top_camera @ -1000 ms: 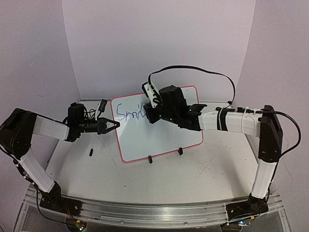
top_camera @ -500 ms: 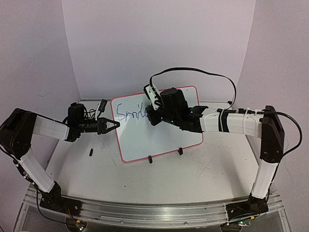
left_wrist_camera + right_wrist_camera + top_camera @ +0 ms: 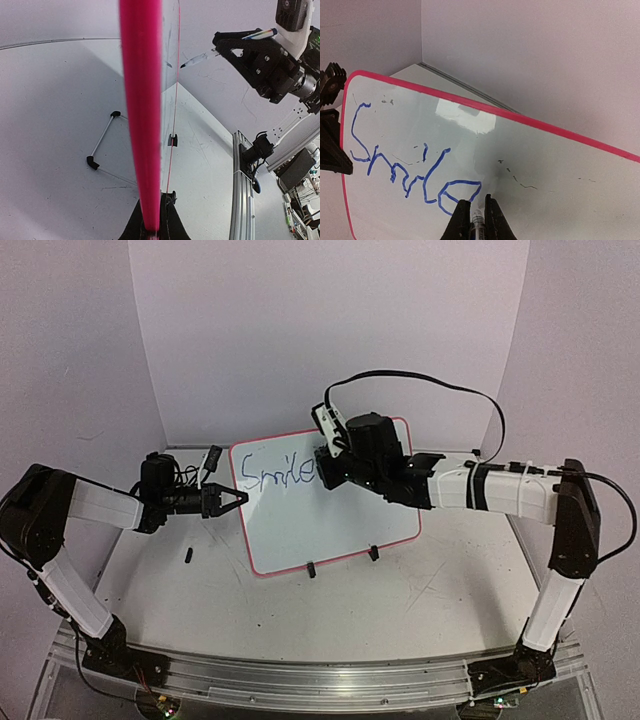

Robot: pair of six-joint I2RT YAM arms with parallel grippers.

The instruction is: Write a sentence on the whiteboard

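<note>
The whiteboard [image 3: 335,525] stands tilted on the table, with a red-pink frame and "Smile" [image 3: 284,477] written on it in blue. My left gripper [image 3: 238,498] is shut on its left edge; in the left wrist view the frame [image 3: 141,100] runs up from between the jaws [image 3: 153,200]. My right gripper [image 3: 325,468] is at the board's upper middle, shut on a marker [image 3: 478,222]. The marker's tip is just off the board surface [image 3: 545,165], just right of the "e" [image 3: 455,195]. In the left wrist view the marker [image 3: 196,60] points at the board from the right gripper [image 3: 235,42].
Two black clip feet [image 3: 311,569] [image 3: 373,553] hold the board's lower edge. A small black piece [image 3: 188,556] lies on the table left of the board. A black cable [image 3: 420,385] loops above the right arm. A metal rail [image 3: 300,680] runs along the near edge.
The right gripper has moved to the right along the board, and the letter "e" now shows after "Smil". The left gripper and the board have stayed put.
</note>
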